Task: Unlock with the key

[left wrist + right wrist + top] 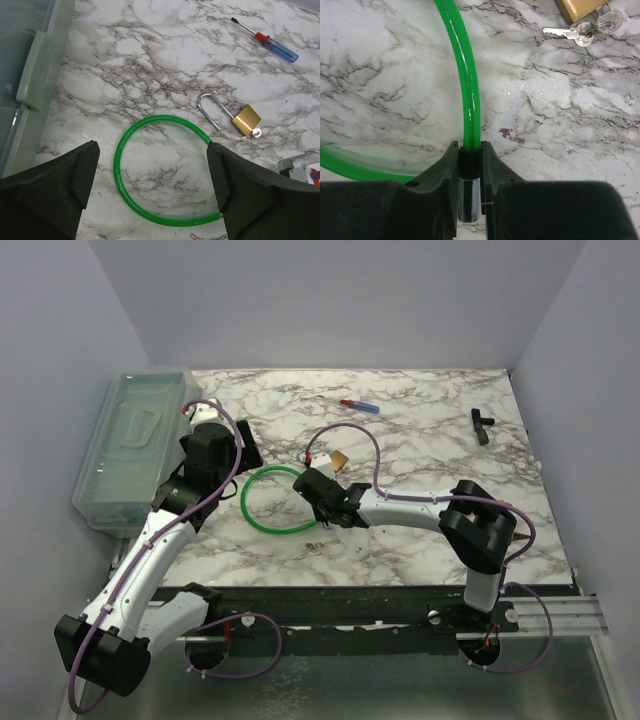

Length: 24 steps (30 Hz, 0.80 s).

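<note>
a marble-patterned tabletop carries a green cable curled in a loop near its middle. the right end effector sits low at the loop's right side, the brass padlock just beyond it. the left end effector hangs beside a clear lidded bin at the left edge. a screwdriver and a black part lie farther back.

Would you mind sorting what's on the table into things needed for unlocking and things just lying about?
For the job:
- key, lying at the padlock's base
- brass padlock, shackle already swung open
- green cable, its metal end clamped in the right gripper

Lying about:
- screwdriver
- lidded plastic bin
- small black part
</note>
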{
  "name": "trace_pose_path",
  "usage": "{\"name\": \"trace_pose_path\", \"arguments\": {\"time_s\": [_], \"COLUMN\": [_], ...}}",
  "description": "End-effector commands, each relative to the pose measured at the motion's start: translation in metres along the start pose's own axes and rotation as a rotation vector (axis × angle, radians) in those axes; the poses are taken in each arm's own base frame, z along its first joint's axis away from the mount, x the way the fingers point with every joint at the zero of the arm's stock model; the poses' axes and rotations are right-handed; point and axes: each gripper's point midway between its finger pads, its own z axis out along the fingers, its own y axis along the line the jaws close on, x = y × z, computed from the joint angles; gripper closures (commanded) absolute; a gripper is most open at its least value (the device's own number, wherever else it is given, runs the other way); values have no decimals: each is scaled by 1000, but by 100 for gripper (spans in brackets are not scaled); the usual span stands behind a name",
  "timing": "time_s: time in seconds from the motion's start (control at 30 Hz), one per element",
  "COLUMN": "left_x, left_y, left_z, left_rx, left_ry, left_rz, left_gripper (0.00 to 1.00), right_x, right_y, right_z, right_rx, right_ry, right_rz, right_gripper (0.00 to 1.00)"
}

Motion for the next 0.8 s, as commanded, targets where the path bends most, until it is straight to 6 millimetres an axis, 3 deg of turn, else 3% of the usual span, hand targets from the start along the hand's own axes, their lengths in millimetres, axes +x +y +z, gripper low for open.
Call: {"name": "trace_pose_path", "arguments": {"time_s": [0.0, 0.17, 0.3, 0.43, 0.5, 0.63, 0.77], "left_x": [5, 5, 5, 5, 5, 4, 4], "left_y": [-1, -1, -1, -1, -1, -2, -2], "left_z": [0, 1, 1, 1, 1, -1, -1], "left_rx": [19, 18, 18, 19, 21, 26, 29], "left_ry": [12, 14, 14, 14, 15, 13, 10], "left_rz": [13, 15, 18, 20, 24, 26, 26], "left_gripper": [4, 5, 5, 4, 4, 5, 5], "right_x": [-3, -5, -12, -25, -25, -4, 11], "right_y": [-8, -15, -17, -9, 5, 42, 53], "right_z": [4, 7, -5, -32, -50, -83, -85], "right_rx": [-33, -47, -90, -194, -321, -638, -728], "right_ry": [-13, -8, -26, -63, -68, -5, 70], "right_rz": [-9, -44, -63, -97, -156, -310, -372], "right_gripper": [80, 51, 27, 25, 26, 26, 28]}}
